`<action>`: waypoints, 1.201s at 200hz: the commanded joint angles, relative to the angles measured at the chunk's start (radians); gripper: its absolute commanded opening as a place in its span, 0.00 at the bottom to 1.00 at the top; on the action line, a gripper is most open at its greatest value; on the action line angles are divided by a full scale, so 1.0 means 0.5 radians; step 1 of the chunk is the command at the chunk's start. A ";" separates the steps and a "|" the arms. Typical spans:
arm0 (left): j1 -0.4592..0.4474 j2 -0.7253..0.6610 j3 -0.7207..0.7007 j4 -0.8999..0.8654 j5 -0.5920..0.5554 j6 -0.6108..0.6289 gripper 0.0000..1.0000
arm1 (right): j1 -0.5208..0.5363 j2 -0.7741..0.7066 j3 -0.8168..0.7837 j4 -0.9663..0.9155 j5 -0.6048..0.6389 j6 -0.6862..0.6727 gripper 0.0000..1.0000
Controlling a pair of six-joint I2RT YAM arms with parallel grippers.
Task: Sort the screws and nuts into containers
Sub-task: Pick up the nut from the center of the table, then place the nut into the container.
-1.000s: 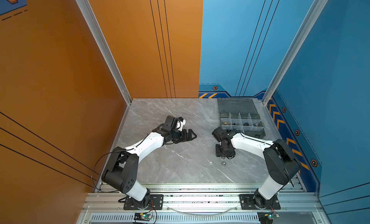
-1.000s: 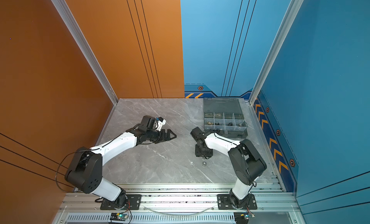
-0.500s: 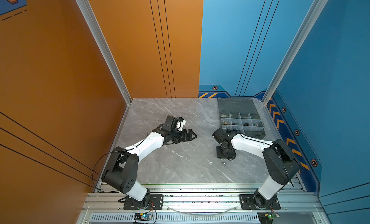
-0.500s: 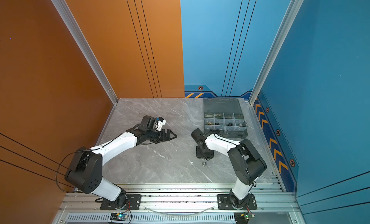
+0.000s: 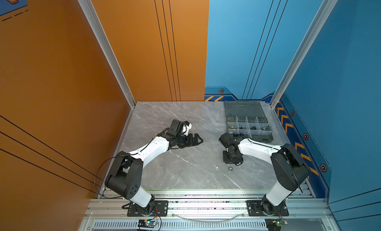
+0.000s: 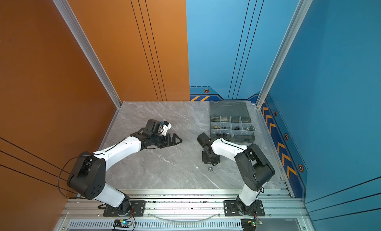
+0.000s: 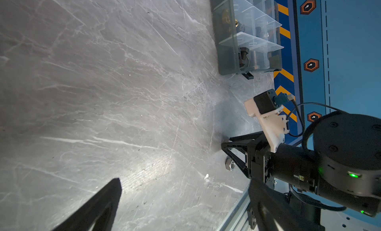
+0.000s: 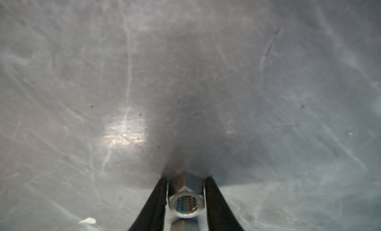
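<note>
Right gripper [image 8: 185, 178] nearly closed, fingers [image 8: 156, 199] hugging silver nut [image 8: 185, 199] on table [image 8: 185, 75]. Reckon hard, light, slick metal, may squirt out: pinch opposite flats, low. Second nut [image 5: 230, 168] loose nearby. Left gripper [image 5: 199, 140] wide open, empty. Box [image 5: 244, 109] well apart.

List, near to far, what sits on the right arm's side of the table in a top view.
loose nut → right gripper, closed on a second nut → organizer box
</note>
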 commanded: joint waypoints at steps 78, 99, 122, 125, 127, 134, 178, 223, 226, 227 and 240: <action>-0.012 0.003 0.002 -0.025 -0.024 -0.020 0.98 | -0.395 -0.390 0.101 -0.023 -0.144 -0.220 0.00; -0.010 0.001 0.001 -0.012 -0.029 -0.028 0.98 | -0.694 -0.450 0.225 -0.032 -0.154 -0.325 0.00; -0.014 -0.001 0.004 -0.002 -0.020 -0.033 0.98 | -1.018 -0.385 0.405 -0.050 -0.105 -0.440 0.00; -0.016 -0.001 0.002 -0.002 -0.018 -0.035 0.98 | -1.057 -0.371 0.437 -0.046 -0.095 -0.457 0.00; -0.014 -0.001 0.001 -0.001 -0.019 -0.035 0.98 | -1.082 -0.358 0.455 -0.049 -0.088 -0.464 0.00; -0.013 -0.006 -0.001 -0.002 -0.019 -0.034 0.98 | -1.172 -0.313 0.514 -0.050 -0.072 -0.479 0.00; -0.017 -0.014 -0.019 0.016 -0.030 -0.050 0.98 | -1.579 0.008 0.799 0.137 -0.125 -0.445 0.00; -0.022 -0.015 -0.015 0.011 -0.035 -0.048 0.98 | -1.695 0.343 1.034 0.259 -0.113 -0.403 0.00; -0.022 -0.015 -0.014 0.012 -0.035 -0.050 0.98 | -1.699 0.363 1.043 0.271 -0.113 -0.403 0.00; -0.022 -0.014 -0.015 0.013 -0.037 -0.049 0.98 | -1.699 0.370 1.046 0.274 -0.112 -0.402 0.00; -0.021 -0.018 -0.014 0.011 -0.037 -0.049 0.98 | -1.705 0.453 1.109 0.274 -0.113 -0.402 0.00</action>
